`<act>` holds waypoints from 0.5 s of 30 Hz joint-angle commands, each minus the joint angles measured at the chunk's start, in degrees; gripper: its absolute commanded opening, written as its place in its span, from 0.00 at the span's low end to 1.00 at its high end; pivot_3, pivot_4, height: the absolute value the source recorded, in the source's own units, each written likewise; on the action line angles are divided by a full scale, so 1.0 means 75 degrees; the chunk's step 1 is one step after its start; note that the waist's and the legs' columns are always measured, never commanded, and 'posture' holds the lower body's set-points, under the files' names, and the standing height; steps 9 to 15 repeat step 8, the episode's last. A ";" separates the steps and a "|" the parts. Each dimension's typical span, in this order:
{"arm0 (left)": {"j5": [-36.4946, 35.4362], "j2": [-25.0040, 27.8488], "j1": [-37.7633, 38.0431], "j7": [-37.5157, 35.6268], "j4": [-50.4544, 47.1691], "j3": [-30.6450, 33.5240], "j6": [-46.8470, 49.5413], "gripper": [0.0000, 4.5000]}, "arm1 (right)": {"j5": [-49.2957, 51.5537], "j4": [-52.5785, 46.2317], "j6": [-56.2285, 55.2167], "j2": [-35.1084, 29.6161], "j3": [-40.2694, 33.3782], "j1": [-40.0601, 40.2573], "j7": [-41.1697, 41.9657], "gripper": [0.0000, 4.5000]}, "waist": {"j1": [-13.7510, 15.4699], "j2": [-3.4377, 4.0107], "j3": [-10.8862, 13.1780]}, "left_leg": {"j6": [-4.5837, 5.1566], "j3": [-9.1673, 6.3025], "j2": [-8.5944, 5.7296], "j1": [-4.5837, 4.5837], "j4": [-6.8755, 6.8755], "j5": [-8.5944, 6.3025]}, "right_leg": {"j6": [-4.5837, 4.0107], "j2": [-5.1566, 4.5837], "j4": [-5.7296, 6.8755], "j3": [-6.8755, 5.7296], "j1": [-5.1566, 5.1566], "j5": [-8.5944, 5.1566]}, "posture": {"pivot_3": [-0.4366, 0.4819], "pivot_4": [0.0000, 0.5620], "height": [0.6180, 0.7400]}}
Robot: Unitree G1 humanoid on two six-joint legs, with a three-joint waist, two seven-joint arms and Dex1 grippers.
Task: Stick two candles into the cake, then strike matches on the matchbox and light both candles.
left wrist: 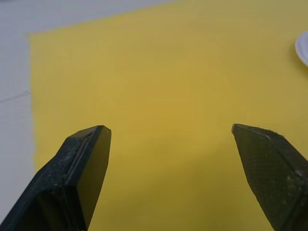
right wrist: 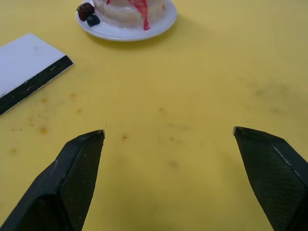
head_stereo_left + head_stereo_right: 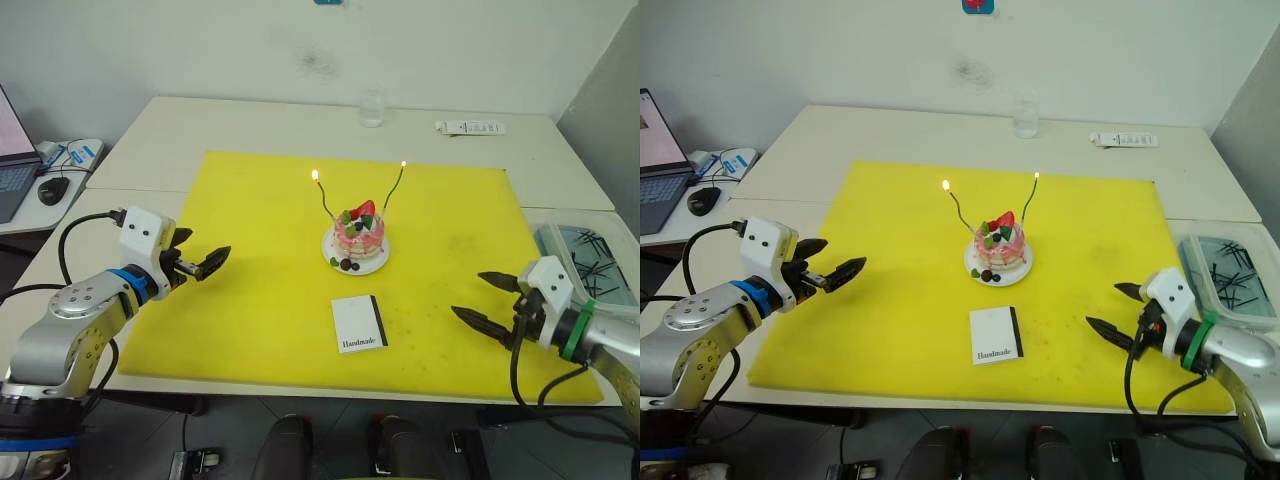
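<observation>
Left eye view: we are looking down on a yellow mat (image 3: 250, 300) that is covering most of a pale table (image 3: 250, 120). The cake (image 3: 359, 236) is sitting on its white plate (image 3: 334, 258) near the mat's middle, and the two candles (image 3: 324, 198) (image 3: 394, 188) are standing in it, leaning apart, each carrying a small flame at its tip. The matchbox (image 3: 359, 323) is lying flat just in front of the plate, black strip toward our right, not touching it. Our left gripper (image 3: 197, 252) is hovering over the mat's left portion with its fingers spread and nothing between them; bare yellow mat is lying between it and the cake. Our right gripper (image 3: 488, 301) is hovering near the mat's front right part, likewise spread wide and empty (the right wrist view is showing clear mat between its fingers (image 2: 77, 173), with the plate and a matchbox corner beyond). A clear container (image 3: 590, 255) holding short dark sticks, seemingly the matches (image 3: 590, 252), is resting just off the mat's right edge. A glass (image 3: 372, 106) and a remote control (image 3: 470, 127) are standing near the table's far edge, well apart from the cake.
</observation>
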 commanded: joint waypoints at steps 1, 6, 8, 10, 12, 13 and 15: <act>0.0416 -0.0387 -0.0379 0.0059 -0.0031 -0.0026 -0.0161 0.99 | -0.0080 -0.0568 -0.0296 0.0281 -0.0459 0.0559 -0.0359 1.00 | 0.0000 -0.0003 -0.0002 | 0.0000 -0.0001 0.0001 0.0001 0.0004 0.0000 | 0.0002 0.0002 0.0003 -0.0001 0.0001 0.0001 | 0.48 0.27 1.00; 0.0709 -0.0944 -0.0752 -0.0135 0.0208 -0.0026 -0.0151 0.99 | 0.0012 -0.0808 -0.0362 0.0569 -0.0573 0.1043 -0.0538 1.00 | -0.0018 -0.0004 -0.0002 | 0.0001 0.0004 0.0001 0.0016 0.0011 0.0002 | 0.0023 0.0008 0.0012 0.0000 0.0007 0.0017 | 0.48 0.27 1.00; 0.0887 -0.0908 -0.0795 -0.0221 0.0214 -0.0098 0.0085 0.99 | 0.0039 -0.0852 -0.0323 0.0611 -0.0535 0.0995 -0.0637 1.00 | -0.0045 -0.0005 -0.0003 | 0.0001 0.0010 0.0002 0.0024 0.0012 0.0002 | 0.0025 0.0010 0.0013 0.0000 0.0009 0.0021 | 0.48 0.27 1.00; 0.0887 -0.0908 -0.0795 -0.0221 0.0214 -0.0098 0.0085 0.99 | 0.0039 -0.0852 -0.0323 0.0611 -0.0535 0.0995 -0.0637 1.00 | -0.0045 -0.0005 -0.0003 | 0.0001 0.0010 0.0002 0.0024 0.0012 0.0002 | 0.0025 0.0010 0.0013 0.0000 0.0009 0.0021 | 0.48 0.27 1.00; 0.0887 -0.0908 -0.0795 -0.0221 0.0214 -0.0098 0.0085 0.99 | 0.0039 -0.0852 -0.0323 0.0611 -0.0535 0.0995 -0.0637 1.00 | -0.0045 -0.0005 -0.0003 | 0.0001 0.0010 0.0002 0.0024 0.0012 0.0002 | 0.0025 0.0010 0.0013 0.0000 0.0009 0.0021 | 0.48 0.27 1.00; 0.0887 -0.0908 -0.0795 -0.0221 0.0214 -0.0098 0.0085 0.99 | 0.0039 -0.0852 -0.0323 0.0611 -0.0535 0.0995 -0.0637 1.00 | -0.0045 -0.0005 -0.0003 | 0.0001 0.0010 0.0002 0.0024 0.0012 0.0002 | 0.0025 0.0010 0.0013 0.0000 0.0009 0.0021 | 0.48 0.27 1.00; 0.0887 -0.0908 -0.0795 -0.0221 0.0214 -0.0098 0.0085 0.99 | 0.0039 -0.0852 -0.0323 0.0611 -0.0535 0.0995 -0.0637 1.00 | -0.0045 -0.0005 -0.0003 | 0.0001 0.0010 0.0002 0.0024 0.0012 0.0002 | 0.0025 0.0010 0.0013 0.0000 0.0009 0.0021 | 0.48 0.27 1.00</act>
